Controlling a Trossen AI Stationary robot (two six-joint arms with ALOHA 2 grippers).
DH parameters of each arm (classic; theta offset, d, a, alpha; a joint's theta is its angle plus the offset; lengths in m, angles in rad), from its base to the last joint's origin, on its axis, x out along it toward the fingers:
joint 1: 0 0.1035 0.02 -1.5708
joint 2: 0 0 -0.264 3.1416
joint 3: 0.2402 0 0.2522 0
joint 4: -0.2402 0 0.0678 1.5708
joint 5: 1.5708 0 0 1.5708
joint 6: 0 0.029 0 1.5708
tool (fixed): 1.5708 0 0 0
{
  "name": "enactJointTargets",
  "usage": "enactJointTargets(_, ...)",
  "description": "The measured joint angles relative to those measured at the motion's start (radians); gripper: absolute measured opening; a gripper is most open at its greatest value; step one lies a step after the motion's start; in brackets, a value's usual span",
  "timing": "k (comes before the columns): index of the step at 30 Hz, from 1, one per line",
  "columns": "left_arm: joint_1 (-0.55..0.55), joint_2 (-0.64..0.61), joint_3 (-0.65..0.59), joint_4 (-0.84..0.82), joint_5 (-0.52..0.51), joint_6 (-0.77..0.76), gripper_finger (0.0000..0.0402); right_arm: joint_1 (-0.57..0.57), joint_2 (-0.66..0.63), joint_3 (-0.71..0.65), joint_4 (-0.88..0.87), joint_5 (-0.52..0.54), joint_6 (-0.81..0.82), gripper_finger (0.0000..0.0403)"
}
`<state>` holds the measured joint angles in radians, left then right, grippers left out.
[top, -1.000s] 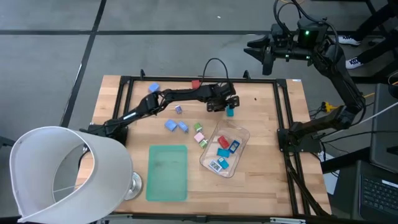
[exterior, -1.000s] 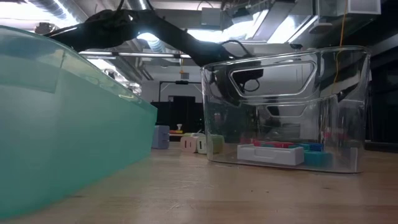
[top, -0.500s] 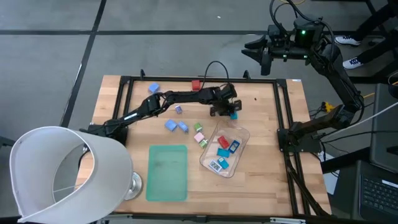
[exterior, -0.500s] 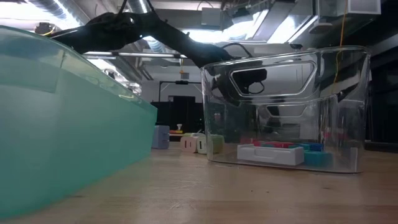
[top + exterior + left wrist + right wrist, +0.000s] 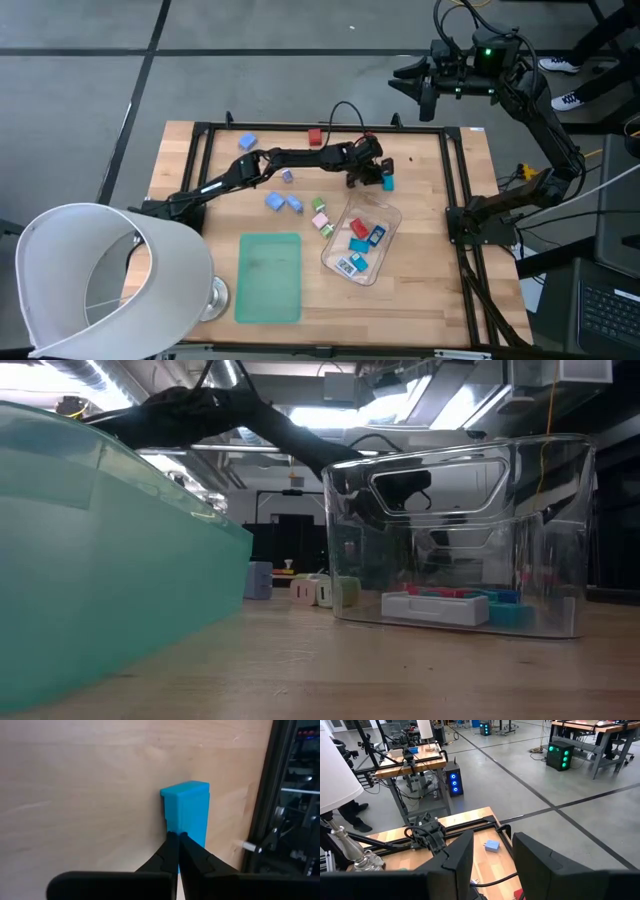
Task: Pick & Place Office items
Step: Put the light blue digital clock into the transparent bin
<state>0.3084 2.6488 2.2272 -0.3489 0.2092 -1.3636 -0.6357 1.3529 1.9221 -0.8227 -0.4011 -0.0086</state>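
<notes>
1. The surface is a light wooden table (image 5: 420, 290) edged by a black frame, standing on a grey concrete floor crossed by dark lines.
2. A clear plastic tray (image 5: 389, 216) lies on the table and serves as the landmark here; several office items (image 5: 361, 243) in red, blue and teal, one with a white label, rest inside it.
3. A green bin (image 5: 269, 277) lies just left of the tray, on the side toward the near table edge.
4. A large white lampshade (image 5: 90, 275) on a metal base overhangs the table corner far left of the tray.
5. The left gripper (image 5: 380, 176) hovers just beyond the tray's far side, its fingers (image 5: 172, 857) shut together just in front of a blue block (image 5: 189, 812).
6. From above, that blue block (image 5: 387, 183) sits at the gripper's tip, close to the tray's far rim.
7. Loose pieces lie left of the tray: pink and light green ones (image 5: 321, 212) just beside it, two blue ones (image 5: 283, 202) farther off, another blue piece (image 5: 247, 142) and a red piece (image 5: 315, 136) well apart near the far frame rail.
8. The right gripper (image 5: 408, 85) waits beyond the table's far edge, well apart from the tray, fingers (image 5: 460, 855) parted with nothing between them.
9. The room behind holds other workbenches, lit equipment and a person's dark legs (image 5: 352, 815) at one edge.
10. In the low view the green bin's wall fills the left side and blurs; the tray wall distorts the left gripper behind it, so whether the block touches the table cannot be told.
</notes>
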Motion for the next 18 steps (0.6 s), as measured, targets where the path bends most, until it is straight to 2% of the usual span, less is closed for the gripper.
enactJointTargets(18,-0.015,-0.057,-0.001,0.152,-0.003,0.031,0.0001,-0.007,0.0,0.0,0.015,0.0,-0.027,0.0136)
